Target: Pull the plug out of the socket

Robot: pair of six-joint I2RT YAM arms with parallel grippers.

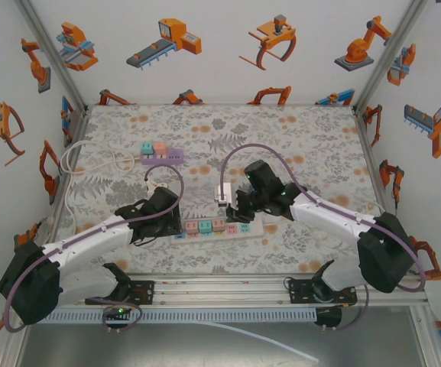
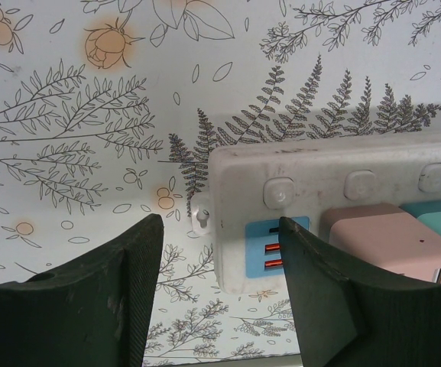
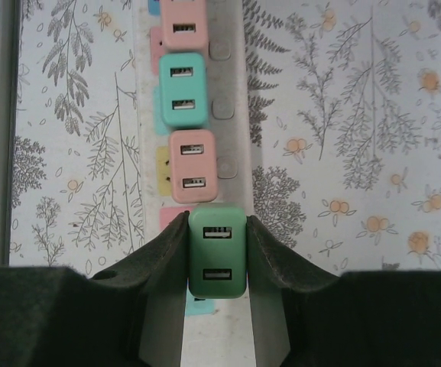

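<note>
The left gripper (image 2: 220,225) is straddling, jaws released, the end of the long white plastic power strip (image 2: 342,160), 1 bare blue socket (image 2: 258,252) between them. The right gripper (image 3: 217,220) is grasping the green rectangular USB plug (image 3: 217,260) between its jaws, long axis along the strip, 2 ports facing the wrist camera.

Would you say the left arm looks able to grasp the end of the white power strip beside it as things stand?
Probably yes. The left gripper is open and its fingers straddle the end of the power strip, by the empty blue socket, with nothing else between.
</note>
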